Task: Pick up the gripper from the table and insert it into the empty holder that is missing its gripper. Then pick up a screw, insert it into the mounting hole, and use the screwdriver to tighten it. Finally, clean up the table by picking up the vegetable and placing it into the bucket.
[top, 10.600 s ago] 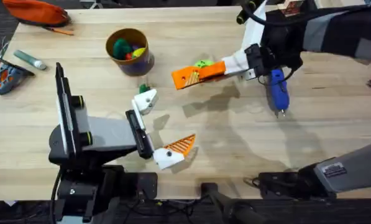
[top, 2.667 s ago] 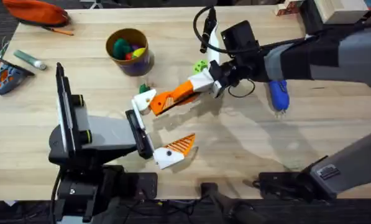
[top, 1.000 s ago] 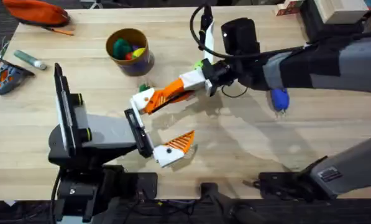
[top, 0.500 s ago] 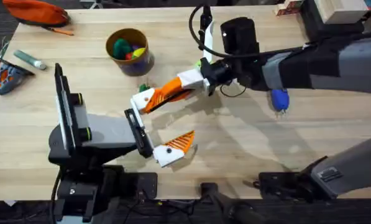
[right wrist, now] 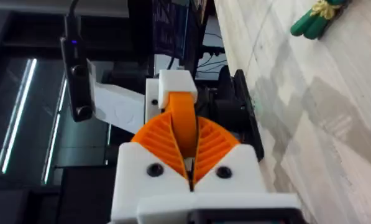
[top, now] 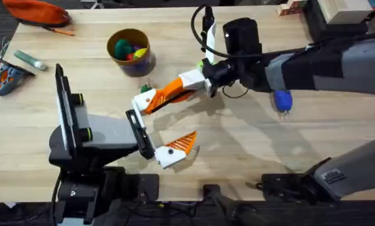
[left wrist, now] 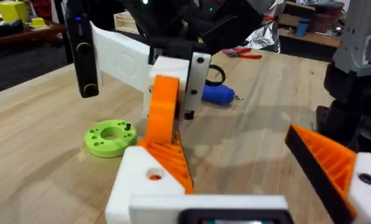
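Your light wooden bench [top: 237,157] runs across the overhead view, with a grey-green marker pen [top: 29,59] near its far left edge and an orange pouch [top: 35,10] at the far left corner. Your left gripper [top: 163,129] rests low on the bench, its jaws spread wide apart: one side is the holder [top: 144,98], the other a white mount with an orange ribbed tip [top: 182,145]. The bucket [top: 130,51] stands behind it, toys inside, and the vegetable [top: 145,89] lies just behind the holder. Your right gripper [top: 154,100] reaches across, jaws clamped on the gripper [left wrist: 163,109], whose end meets the holder. Behind that arm sits a lime-green disc [left wrist: 110,137], and the blue screwdriver [top: 282,100] lies farther right. In the left wrist view, cluttered tables stand in the room behind.
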You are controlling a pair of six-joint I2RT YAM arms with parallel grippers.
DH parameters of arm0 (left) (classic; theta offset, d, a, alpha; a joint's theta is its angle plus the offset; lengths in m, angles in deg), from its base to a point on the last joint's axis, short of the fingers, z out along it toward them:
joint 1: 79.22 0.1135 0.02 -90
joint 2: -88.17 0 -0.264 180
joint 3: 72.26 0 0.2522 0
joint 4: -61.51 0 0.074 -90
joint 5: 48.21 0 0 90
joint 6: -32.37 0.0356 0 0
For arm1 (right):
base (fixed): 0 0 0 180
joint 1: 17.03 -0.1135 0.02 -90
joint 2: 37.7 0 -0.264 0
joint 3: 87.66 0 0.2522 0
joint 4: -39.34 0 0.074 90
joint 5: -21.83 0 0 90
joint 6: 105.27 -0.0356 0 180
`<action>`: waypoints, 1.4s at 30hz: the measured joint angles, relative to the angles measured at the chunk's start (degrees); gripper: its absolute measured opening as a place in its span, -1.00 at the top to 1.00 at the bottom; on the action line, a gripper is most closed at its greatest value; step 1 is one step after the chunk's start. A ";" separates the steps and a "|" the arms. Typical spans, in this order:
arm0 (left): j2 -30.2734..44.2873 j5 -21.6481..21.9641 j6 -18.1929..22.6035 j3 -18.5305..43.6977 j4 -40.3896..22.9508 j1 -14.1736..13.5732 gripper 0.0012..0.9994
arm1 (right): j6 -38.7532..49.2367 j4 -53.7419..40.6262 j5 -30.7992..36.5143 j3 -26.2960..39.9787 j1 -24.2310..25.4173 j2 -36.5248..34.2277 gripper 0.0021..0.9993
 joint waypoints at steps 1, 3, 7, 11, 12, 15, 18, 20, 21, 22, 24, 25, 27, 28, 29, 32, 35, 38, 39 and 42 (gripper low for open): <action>0.00 0.02 -0.03 0.02 0.00 0.00 -0.97 | -0.02 0.00 0.06 -0.04 -0.03 0.05 1.00; 0.00 0.09 -0.09 0.02 0.00 0.02 -0.97 | -0.16 0.00 0.53 -0.24 -0.15 0.37 1.00; 0.00 -0.02 -0.24 0.00 -0.01 0.11 -0.97 | -1.37 0.70 3.01 -1.95 -0.52 2.31 1.00; 0.00 -0.48 -0.27 0.01 -0.11 0.09 -0.97 | -2.62 1.88 5.42 -4.29 -0.72 4.74 1.00; 0.00 -0.46 -0.24 0.00 -0.11 0.09 -0.97 | -2.72 2.19 5.82 -4.41 -0.74 4.95 1.00; 0.00 -0.26 -0.26 0.02 -0.07 0.11 -0.97 | -3.01 2.53 6.57 -4.46 -0.90 5.00 1.00; 0.02 -0.09 -0.26 0.00 -0.04 0.11 -0.97 | -3.04 2.89 6.96 -4.48 -1.08 5.00 1.00; 0.08 0.08 -0.28 0.00 -0.01 0.11 -0.97 | -3.07 3.29 7.33 -4.52 -1.30 5.00 1.00; 0.11 0.15 -0.26 0.00 0.01 0.11 -0.97 | -3.09 3.72 7.54 -4.56 -1.49 5.00 1.00; 0.11 0.17 -0.24 0.00 0.02 0.11 -0.97 | -3.25 4.15 7.80 -4.57 -1.75 5.00 1.00; 0.11 0.55 -0.26 0.00 0.04 0.21 -0.97 | -3.29 4.61 8.62 -4.59 -2.09 5.00 1.00; 0.11 0.69 -0.26 0.00 0.06 0.28 -0.97 | -3.42 4.74 8.97 -4.59 -2.14 5.00 1.00; 0.11 0.98 -0.35 0.00 0.09 0.29 -0.97 | -3.58 4.97 9.53 -4.59 -2.25 5.00 1.00; 0.11 1.07 -0.41 0.00 0.09 0.33 -0.97 | -3.71 5.13 9.72 -4.59 -2.29 5.00 1.00; 0.11 1.18 -0.44 0.00 0.09 0.33 -0.97 | -3.89 5.18 9.92 -4.59 -2.34 5.00 1.00; 0.11 1.35 -0.44 0.00 0.11 0.33 -0.97 | -4.08 5.35 10.18 -4.59 -2.38 5.00 1.00; 0.11 1.48 -0.48 0.00 0.13 0.33 -0.97 | -4.11 5.42 10.53 -4.59 -2.45 5.00 1.00; 0.11 1.64 -0.61 0.00 0.17 0.33 -0.97 | -4.11 5.57 10.81 -4.59 -2.49 5.00 1.00; 0.13 1.66 -0.64 0.00 0.15 0.33 -0.97 | -4.11 5.57 10.84 -4.59 -2.49 5.01 1.00; 0.13 1.73 -0.68 0.00 0.17 0.33 -0.97 | -4.11 5.59 11.04 -4.59 -2.43 5.00 1.00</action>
